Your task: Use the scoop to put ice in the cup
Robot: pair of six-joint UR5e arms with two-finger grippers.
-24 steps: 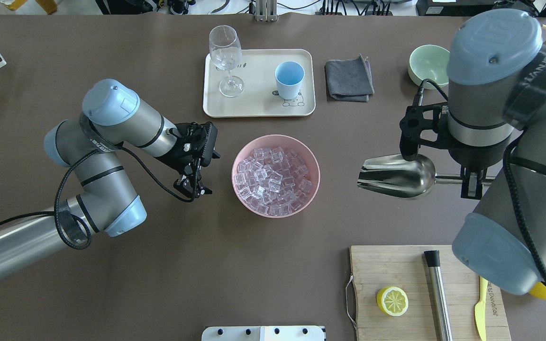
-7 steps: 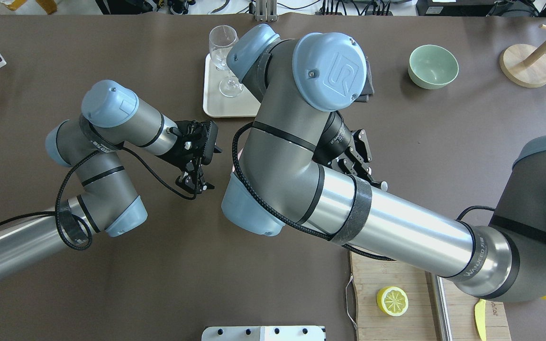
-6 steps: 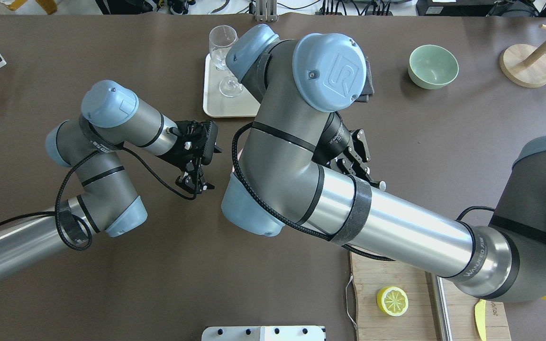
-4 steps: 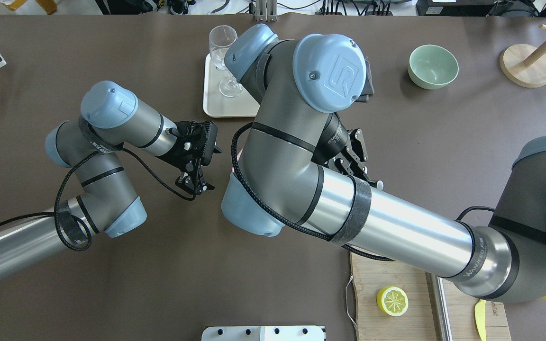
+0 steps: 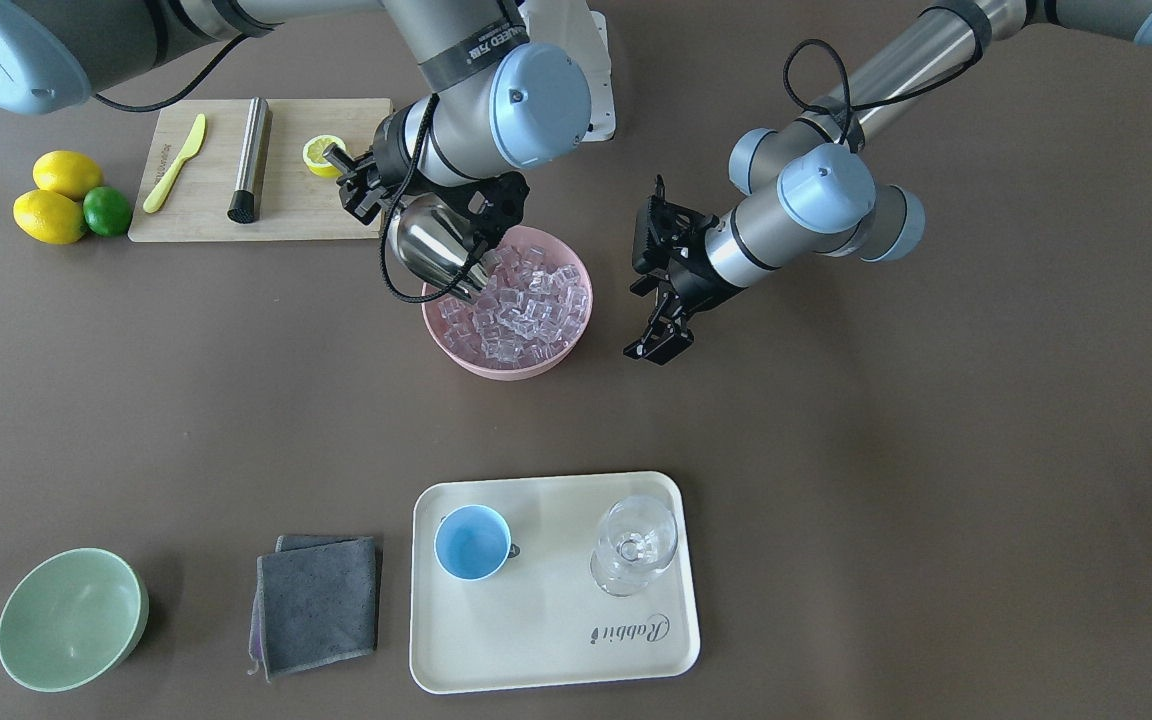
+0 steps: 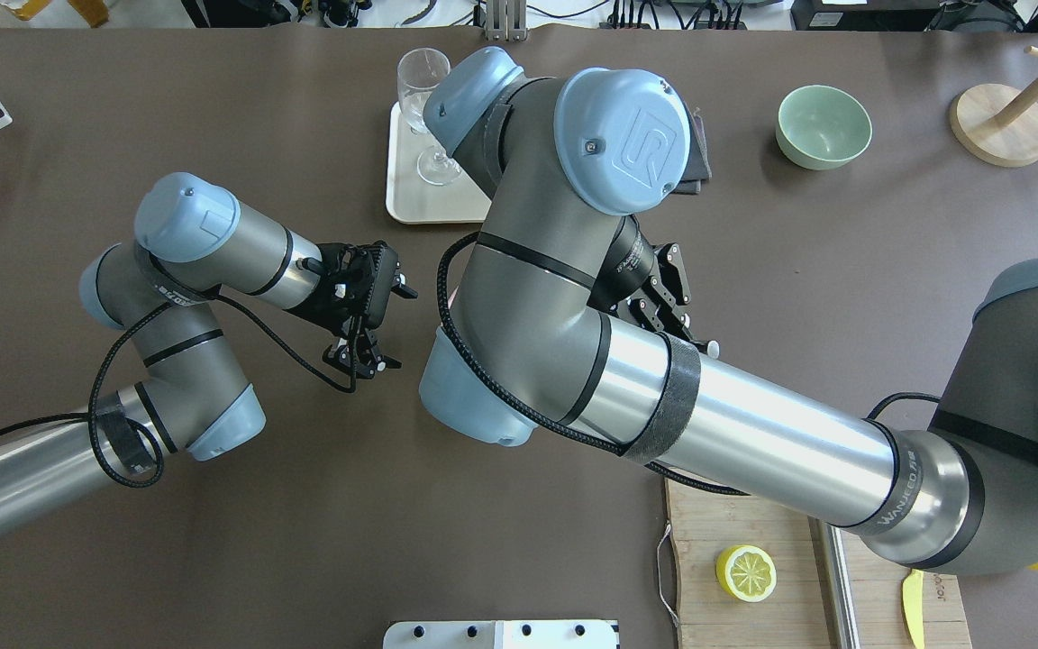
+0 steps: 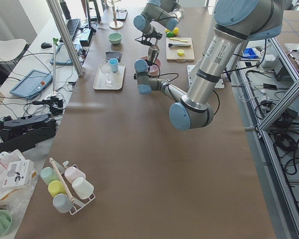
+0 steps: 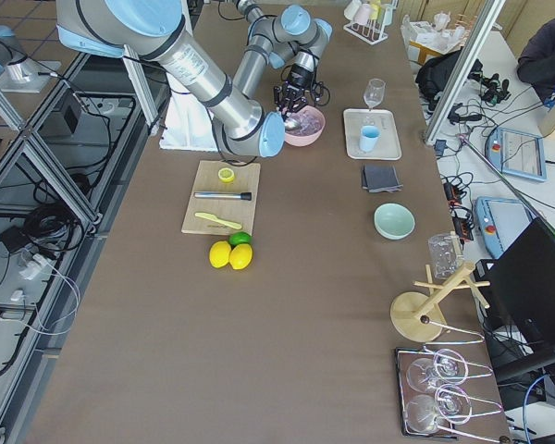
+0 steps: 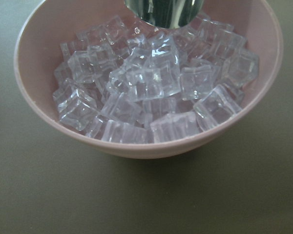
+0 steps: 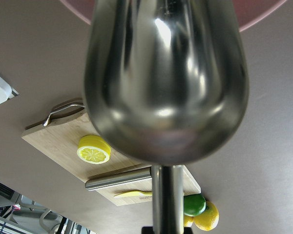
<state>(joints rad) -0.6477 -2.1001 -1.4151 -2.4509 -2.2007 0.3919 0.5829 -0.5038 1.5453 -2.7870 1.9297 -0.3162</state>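
Surroundings: a cutting board lies on the robot's right side of the table. It carries a lemon half, a steel rod and a yellow knife. Two lemons and a lime lie just beside it. A grey cloth and a green bowl sit on the far side from the robot.
In the way: in the overhead view the right arm hides the pink bowl and the cup. A stemmed glass stands beside the cup on the same tray.
Scoop: shiny steel, rounded trough. It is tilted mouth-down at the pink bowl's edge, with its lip touching the ice.
Right gripper: pinched on the scoop's thin handle.
Left gripper: fingers apart and holding nothing. It hangs just beside the pink bowl, not touching it.
Ice: clear glassy cubes, heaped together.
Pink bowl: mid-table, filled with the ice.
Cup: light blue, upright, well apart from the pink bowl. Its blue inside shows to the bottom.
Tray: cream, holding the cup and the stemmed glass.
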